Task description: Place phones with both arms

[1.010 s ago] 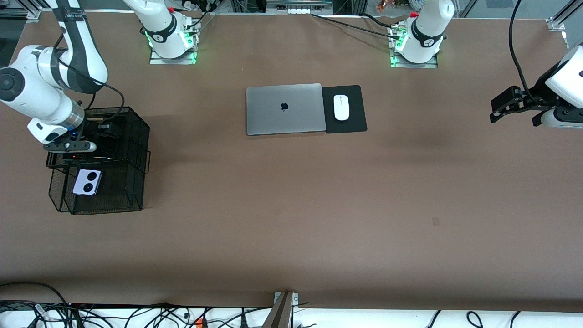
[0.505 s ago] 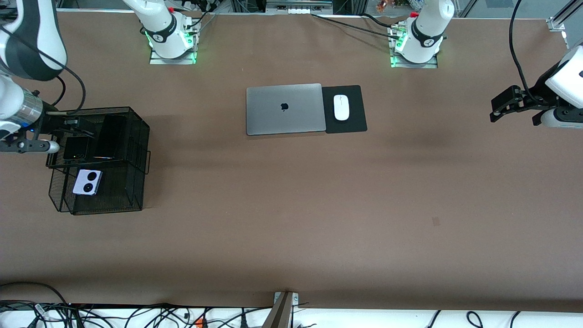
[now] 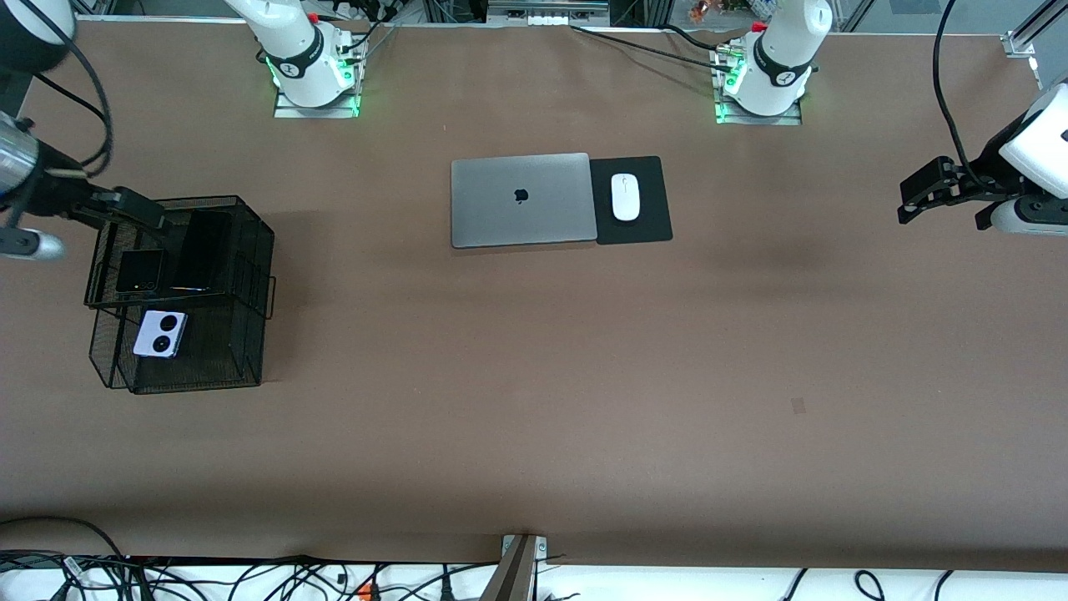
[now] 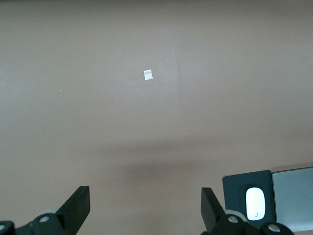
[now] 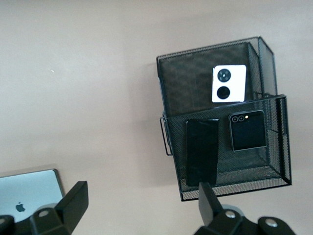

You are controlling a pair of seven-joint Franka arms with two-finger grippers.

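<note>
A: Where are the phones sitting?

B: All three are lying in the black mesh rack (image 3: 242, 351) at the right arm's end of the bench (image 3: 534, 401). Nearest the front camera, the lilac-white phone (image 3: 159, 333) is resting on the lower tier; above it on the upper tier, the folded black phone (image 3: 138, 271) and the long black phone (image 3: 203, 249) are lying side by side.

A: And the grippers?

B: The right gripper (image 3: 125, 209) is hovering over the rack's upper edge, fingers apart and empty. The left gripper (image 3: 926, 194) is waiting over bare bench at its own end, fingers (image 4: 78, 208) apart too.

A: Advice?

B: Probably the right arm is clearing off; lifting straight up avoids snagging the mesh.
</note>
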